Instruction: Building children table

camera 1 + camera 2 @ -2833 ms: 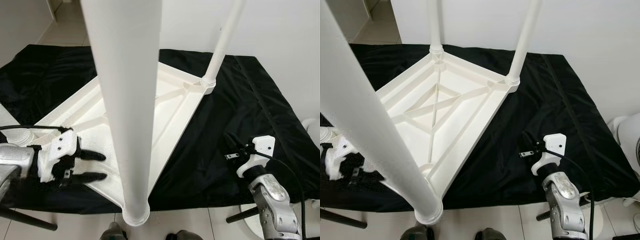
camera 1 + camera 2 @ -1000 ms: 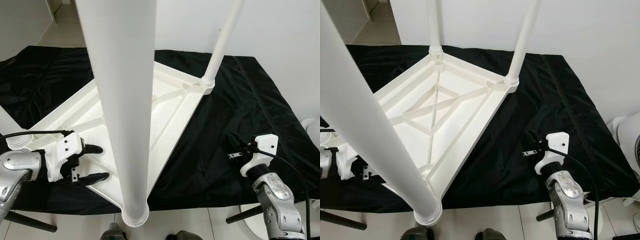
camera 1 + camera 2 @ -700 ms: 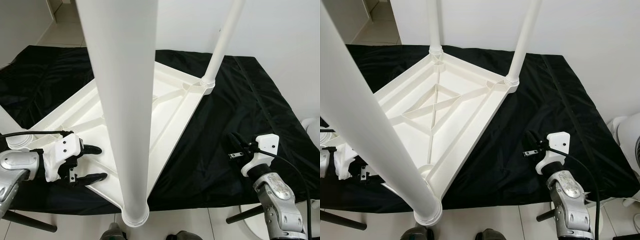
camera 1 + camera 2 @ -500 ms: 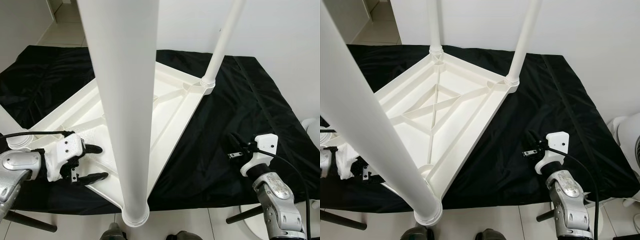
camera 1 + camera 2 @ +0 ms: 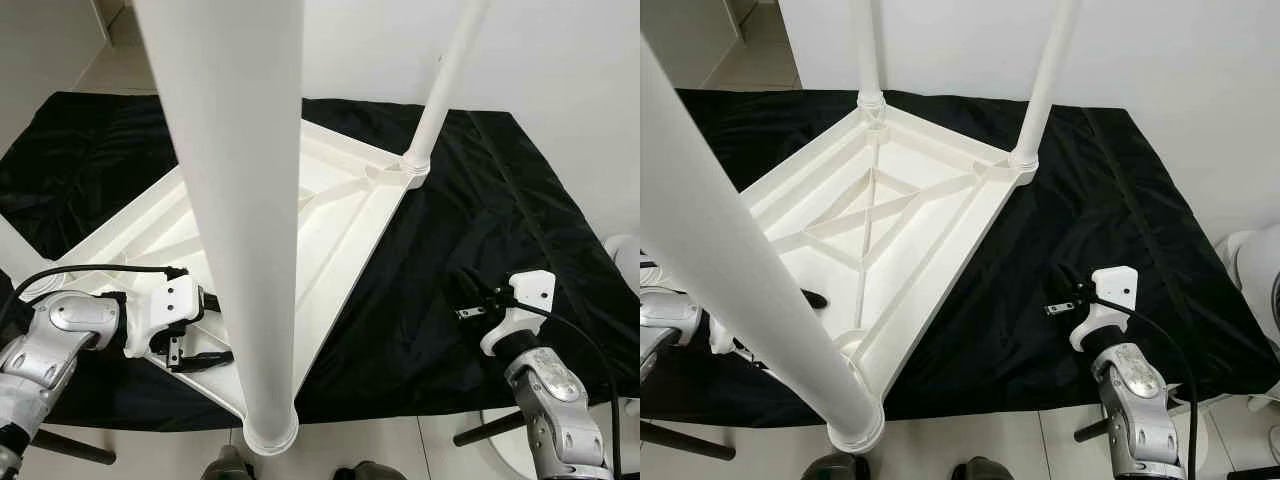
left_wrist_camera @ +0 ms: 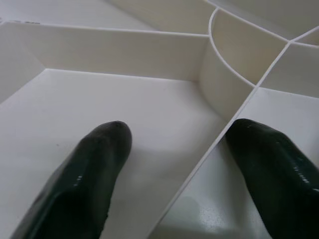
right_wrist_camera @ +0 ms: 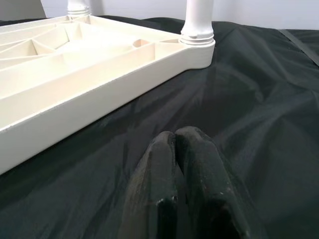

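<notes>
Straddling a rib, your left claw point(image 5: 205, 329) has pushed further into the upturned children table point(image 5: 890, 215) on the black cloth point(image 5: 1110, 220), fingers spread wide. Your right claw point(image 7: 177, 164) stays pinched closed above the cloth.

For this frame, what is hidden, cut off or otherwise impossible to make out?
- Left gripper: in the left eye view the thick near white plastic table leg covers its fingertips.
- All the legs' free ends: cut off by the top or left edge in both eye views.
- The upturned white ribbed plastic tabletop: its near left part is hidden behind that leg.
- What lies under the black cloth: covered.
- Right gripper: small in the right eye view.
</notes>
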You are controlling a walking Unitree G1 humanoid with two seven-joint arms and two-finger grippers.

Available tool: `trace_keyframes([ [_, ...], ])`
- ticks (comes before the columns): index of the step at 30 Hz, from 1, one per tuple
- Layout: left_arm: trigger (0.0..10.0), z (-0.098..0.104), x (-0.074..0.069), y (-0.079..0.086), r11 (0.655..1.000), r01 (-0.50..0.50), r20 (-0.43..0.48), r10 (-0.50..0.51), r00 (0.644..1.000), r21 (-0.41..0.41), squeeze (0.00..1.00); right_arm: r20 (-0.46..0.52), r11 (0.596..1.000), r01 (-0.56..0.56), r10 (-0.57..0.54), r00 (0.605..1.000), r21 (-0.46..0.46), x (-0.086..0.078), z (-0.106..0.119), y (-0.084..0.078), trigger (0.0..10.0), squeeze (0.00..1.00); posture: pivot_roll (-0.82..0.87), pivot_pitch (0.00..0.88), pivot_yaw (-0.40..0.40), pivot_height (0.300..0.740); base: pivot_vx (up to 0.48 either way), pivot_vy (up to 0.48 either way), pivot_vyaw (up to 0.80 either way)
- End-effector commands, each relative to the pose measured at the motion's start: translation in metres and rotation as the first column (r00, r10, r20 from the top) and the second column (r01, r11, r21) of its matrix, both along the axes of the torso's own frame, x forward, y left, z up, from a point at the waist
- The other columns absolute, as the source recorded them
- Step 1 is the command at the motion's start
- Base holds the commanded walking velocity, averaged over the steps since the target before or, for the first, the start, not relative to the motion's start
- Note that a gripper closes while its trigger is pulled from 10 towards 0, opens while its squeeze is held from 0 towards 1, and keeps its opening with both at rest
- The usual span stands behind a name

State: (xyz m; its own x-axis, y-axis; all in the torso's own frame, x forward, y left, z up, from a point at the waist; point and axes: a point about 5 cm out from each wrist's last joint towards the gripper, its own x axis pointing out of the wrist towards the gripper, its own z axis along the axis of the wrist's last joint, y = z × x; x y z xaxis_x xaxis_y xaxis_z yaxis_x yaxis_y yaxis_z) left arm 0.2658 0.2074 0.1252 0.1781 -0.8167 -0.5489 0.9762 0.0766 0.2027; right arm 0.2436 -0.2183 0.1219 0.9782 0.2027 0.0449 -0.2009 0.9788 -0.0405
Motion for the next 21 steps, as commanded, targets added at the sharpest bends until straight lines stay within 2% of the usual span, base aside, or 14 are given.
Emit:
trace_keyframes([
  [1,2.0,-0.003,-0.002,0.0,0.999,0.032,-0.035,-0.031,0.999,0.011,0.0,-0.003,1.0,0.013,-0.013,1.0,-0.006,-0.002,0.0,-0.002,10.0,0.0,0.04,0.062,-0.023,0.74,0.0,0.0,0.0],
  [2,1.0,-0.003,-0.001,0.0,1.0,0.028,-0.031,-0.028,0.999,0.012,0.0,-0.003,1.0,0.014,-0.014,1.0,-0.005,-0.002,0.0,-0.002,10.0,0.0,0.05,0.062,-0.021,0.74,0.0,0.0,0.0],
  [4,0.7,-0.003,0.002,0.0,1.0,0.012,-0.014,-0.012,1.0,0.012,0.0,-0.003,1.0,0.016,-0.016,1.0,-0.005,-0.002,-0.001,-0.002,10.0,0.0,0.05,0.064,-0.021,0.74,0.0,0.0,0.0],
  [9,1.3,-0.003,0.008,-0.005,1.0,-0.026,0.016,0.026,1.0,-0.011,0.0,0.002,1.0,0.027,-0.027,1.0,-0.001,-0.001,0.0,-0.002,10.0,0.0,0.05,0.066,-0.021,0.74,0.0,0.0,0.0],
  [15,1.3,-0.002,0.011,-0.011,0.996,-0.072,0.037,0.074,0.997,-0.06,0.0,0.007,0.999,0.039,-0.039,0.999,0.003,0.0,0.0,-0.003,10.0,0.0,0.05,0.066,-0.02,0.74,0.0,0.0,0.0],
  [16,1.2,-0.001,0.014,-0.016,0.991,-0.099,0.055,0.105,0.993,-0.092,0.0,0.006,0.999,0.041,-0.041,0.999,0.005,0.0,0.0,-0.003,10.0,0.0,0.05,0.066,-0.02,0.74,0.0,0.0,0.0],
  [21,1.1,0.001,0.018,-0.023,0.984,-0.116,0.078,0.127,0.989,-0.134,0.0,0.009,0.999,0.044,-0.044,0.999,0.005,0.001,0.001,-0.003,10.0,0.0,0.05,0.067,-0.02,0.74,0.0,0.0,0.0],
])
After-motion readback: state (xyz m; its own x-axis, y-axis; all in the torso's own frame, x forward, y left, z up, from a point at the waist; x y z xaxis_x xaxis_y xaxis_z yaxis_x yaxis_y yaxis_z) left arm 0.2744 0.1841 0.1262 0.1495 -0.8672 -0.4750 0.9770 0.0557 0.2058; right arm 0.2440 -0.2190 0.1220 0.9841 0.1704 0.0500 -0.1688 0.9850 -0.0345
